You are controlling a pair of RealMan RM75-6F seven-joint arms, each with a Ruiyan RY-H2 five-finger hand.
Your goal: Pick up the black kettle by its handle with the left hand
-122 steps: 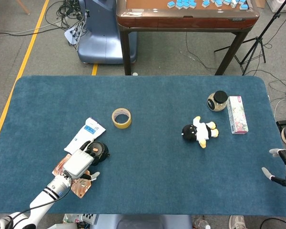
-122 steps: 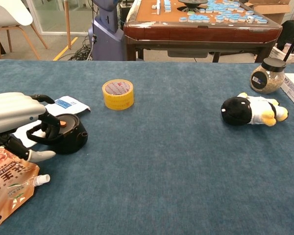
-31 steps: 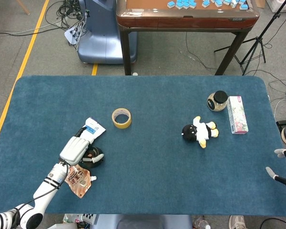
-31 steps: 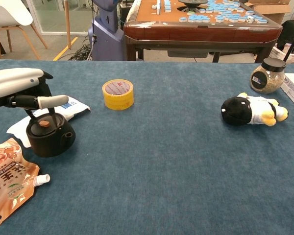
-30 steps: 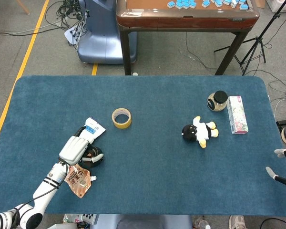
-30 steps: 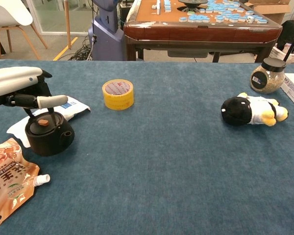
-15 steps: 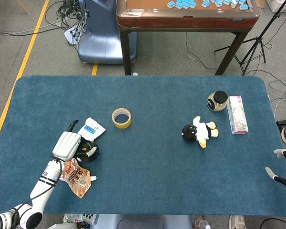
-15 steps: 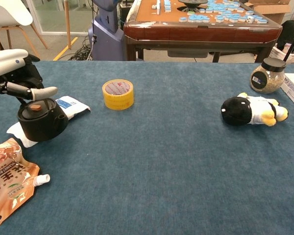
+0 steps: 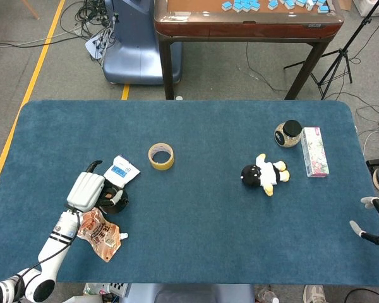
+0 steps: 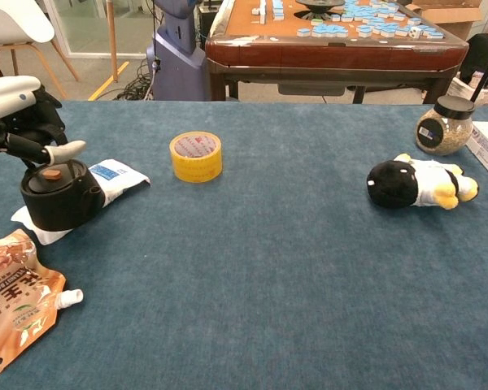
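The black kettle (image 10: 61, 199) with an orange knob on its lid hangs upright just above the blue cloth at the left, in front of a white packet. My left hand (image 10: 20, 118) grips its thin wire handle from above, fingers curled under and thumb sticking out to the right. In the head view the same left hand (image 9: 85, 190) covers only the left part of the kettle (image 9: 115, 199), most of which shows. My right hand (image 9: 372, 230) shows partly at the table's right edge, fingers apart, holding nothing.
A white packet (image 10: 114, 177) lies behind the kettle and an orange spout pouch (image 10: 16, 305) in front of it. A yellow tape roll (image 10: 196, 156) sits mid-left. A plush penguin (image 10: 419, 184), a black-lidded jar (image 10: 444, 126) and a flat box (image 9: 314, 151) stand at the right.
My left hand has lifted the kettle off the cloth by its handle and carried it left and up. The right hand has stayed at the table's edge.
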